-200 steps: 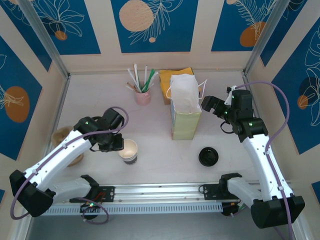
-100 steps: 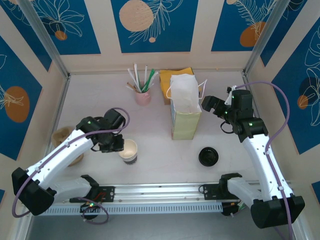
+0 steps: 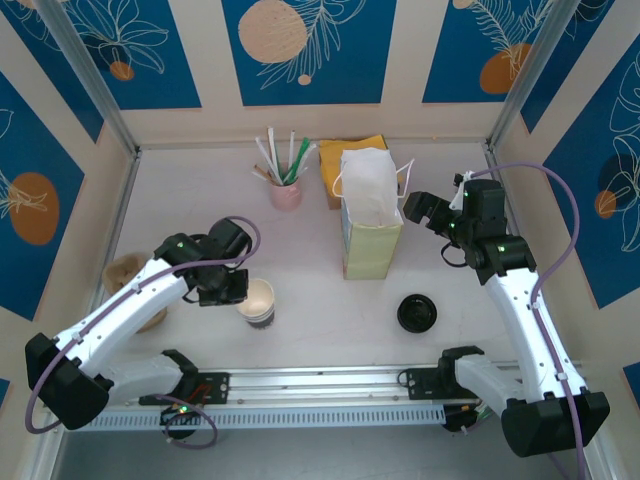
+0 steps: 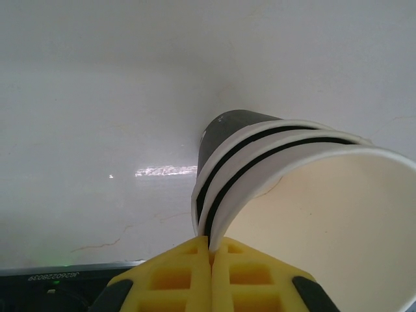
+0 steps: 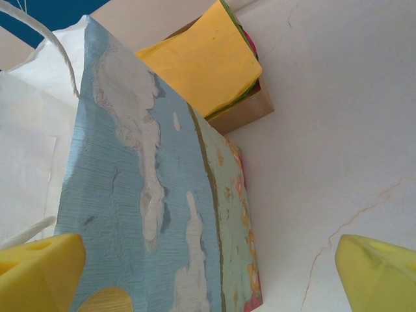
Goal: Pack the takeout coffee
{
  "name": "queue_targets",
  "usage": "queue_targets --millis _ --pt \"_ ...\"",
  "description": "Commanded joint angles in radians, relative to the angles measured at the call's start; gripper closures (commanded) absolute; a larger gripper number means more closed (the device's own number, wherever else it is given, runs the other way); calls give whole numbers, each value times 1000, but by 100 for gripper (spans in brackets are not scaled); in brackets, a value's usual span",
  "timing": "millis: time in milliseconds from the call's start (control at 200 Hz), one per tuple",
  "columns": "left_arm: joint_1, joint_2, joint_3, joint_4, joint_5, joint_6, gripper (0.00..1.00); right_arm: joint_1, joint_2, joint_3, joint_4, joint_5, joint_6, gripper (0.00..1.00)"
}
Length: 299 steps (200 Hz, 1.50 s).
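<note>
The takeout coffee cup (image 3: 258, 301) stands open-topped on the table near the front left, white with a dark band and a pale inside. My left gripper (image 3: 237, 289) is at its left side, shut on the cup's rim. In the left wrist view the yellow fingertips (image 4: 195, 260) pinch the rim of the cup (image 4: 325, 214) between them, and a second rim shows just beneath the first. The round black lid (image 3: 416, 313) lies apart on the table to the right. My right gripper (image 3: 419, 210) hangs open beside the paper bag (image 3: 371, 228), the bag's side (image 5: 136, 195) between its fingers untouched.
A pink cup of straws (image 3: 286, 188) stands at the back. A brown box of yellow napkins (image 3: 340, 165) sits behind the bag. A brown paper bowl (image 3: 122, 275) lies at the left wall under my left arm. Aluminium rail (image 3: 320, 385) runs along the front edge.
My left gripper has closed onto the cup's rim. The right arm, the bag and the lid have not moved.
</note>
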Motion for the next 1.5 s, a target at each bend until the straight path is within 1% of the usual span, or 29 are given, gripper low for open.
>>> queue_targets --millis 0,245,435,585,730,1050,1265,1346,1491 --pt "3 15 17 -10 -41 11 97 6 -19 -11 7 17 -19 1" --pt "81 40 33 26 -46 58 98 10 -20 -16 8 29 -18 1" --pt "184 50 75 25 -37 132 98 17 -18 -13 6 34 -17 1" --pt "289 57 92 31 -19 191 98 26 -16 -21 7 50 -13 1" --pt "352 62 104 48 -27 229 98 32 -9 -18 5 53 -15 1" --pt "461 106 137 64 -28 327 98 35 -9 -16 4 60 -20 1" --pt "522 131 150 96 -10 365 99 34 -13 -17 4 61 -21 1" --pt "546 137 152 109 19 373 99 35 -15 -16 1 63 -23 1" --pt "561 146 147 129 75 368 99 34 -19 -20 2 64 -23 1"
